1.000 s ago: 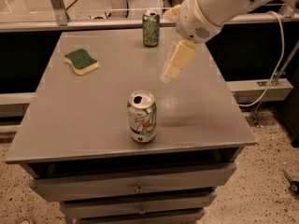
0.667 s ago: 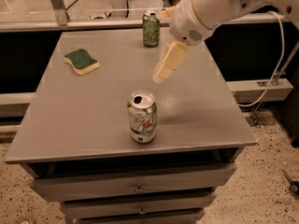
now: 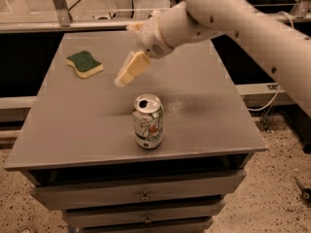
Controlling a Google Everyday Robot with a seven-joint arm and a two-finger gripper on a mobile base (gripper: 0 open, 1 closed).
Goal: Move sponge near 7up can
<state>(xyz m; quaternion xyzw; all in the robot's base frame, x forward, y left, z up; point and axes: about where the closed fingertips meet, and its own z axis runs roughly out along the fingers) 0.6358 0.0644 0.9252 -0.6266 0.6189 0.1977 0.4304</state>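
Currently, in the camera view, locate the gripper (image 3: 130,71) hanging over the bare middle of the table (image 3: 209,115), at the end of the white arm (image 3: 233,23) reaching in from the picture's upper right. Fingers are spread, so record the state as open. See no object carried.

Compare with the two earlier pictures. Found then further toward the picture's right, now carried leftward across the tabletop and closer to the sponge (image 3: 84,64). Read this as an approach phase, judged early in the task: no contact made, nothing relocated.

Find the sponge to the picture's left of the gripper and slightly further from the camera, near but clearly apart. Note it lying flat, green scrub face up, pale yellow body showing along the edge. Unmoved against the earlier pictures.

Find the 7up can (image 3: 148,122) on the camera side of the gripper, a little to the picture's right. Note it standing upright near the table's front edge, with a dark opening in the lid. Likewise unmoved, and well apart from the sponge, so treat the transfer as wholly outstanding.

For markings, read a large green "7" with a red dot on the silver-white can wall. Smaller print not legible. No writing found on the sponge, the gripper or the drawers (image 3: 144,196).
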